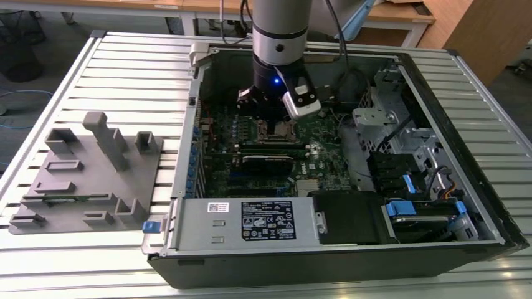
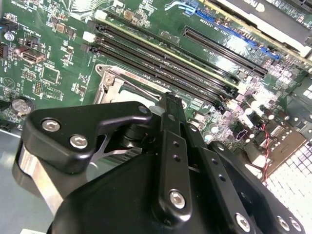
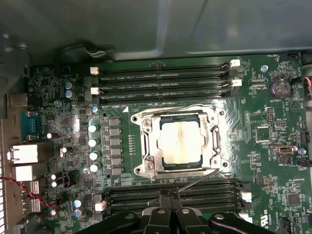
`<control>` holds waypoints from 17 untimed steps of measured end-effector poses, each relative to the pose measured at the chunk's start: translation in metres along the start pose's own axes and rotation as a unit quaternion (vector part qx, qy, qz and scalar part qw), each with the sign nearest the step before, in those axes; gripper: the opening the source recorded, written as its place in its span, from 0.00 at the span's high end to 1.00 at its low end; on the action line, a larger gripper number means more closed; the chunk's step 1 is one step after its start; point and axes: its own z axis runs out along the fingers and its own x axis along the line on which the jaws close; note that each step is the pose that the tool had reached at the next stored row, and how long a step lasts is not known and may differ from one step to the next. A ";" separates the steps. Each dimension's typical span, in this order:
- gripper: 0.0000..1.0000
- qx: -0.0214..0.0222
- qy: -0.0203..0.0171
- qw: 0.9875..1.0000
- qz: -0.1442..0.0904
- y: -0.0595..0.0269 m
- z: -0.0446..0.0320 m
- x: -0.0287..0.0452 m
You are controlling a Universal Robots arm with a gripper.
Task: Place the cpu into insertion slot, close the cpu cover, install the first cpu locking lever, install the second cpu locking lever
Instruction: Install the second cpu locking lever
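The cpu [image 3: 183,141], a pale silvery square, lies flat in the insertion slot [image 3: 143,181] on the green board. The cpu cover [image 3: 147,146], a silver frame, lies down around it. A thin metal locking lever [image 3: 200,179] runs slanted along the socket's edge nearest the gripper, sticking out from the frame toward the fingers. My gripper [image 3: 169,194] hangs just off that edge, shut with its fingers together, and the lever's free end lies against one fingertip [image 3: 175,196]. In the exterior view the gripper [image 1: 264,121] stands low over the socket [image 1: 270,132]. In the second wrist view the gripper [image 2: 168,100] covers part of the cover [image 2: 108,83].
Long black memory slots [image 3: 163,80] flank the socket on two sides [image 3: 204,192]. The open computer case [image 1: 189,149] has a power supply [image 1: 241,221] at the front and a drive cage with cables [image 1: 415,162] on the exterior view's right. A grey fixture [image 1: 83,180] sits on the slatted table.
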 end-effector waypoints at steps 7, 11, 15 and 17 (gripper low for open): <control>0.89 0.000 0.000 1.000 0.000 -0.0004 0.0049 0.0037; 0.89 0.000 0.000 1.000 0.000 -0.0006 0.0069 0.0054; 0.89 0.000 0.000 1.000 0.000 -0.0006 0.0074 0.0055; 0.89 0.000 0.000 1.000 0.000 -0.0006 0.0076 0.0055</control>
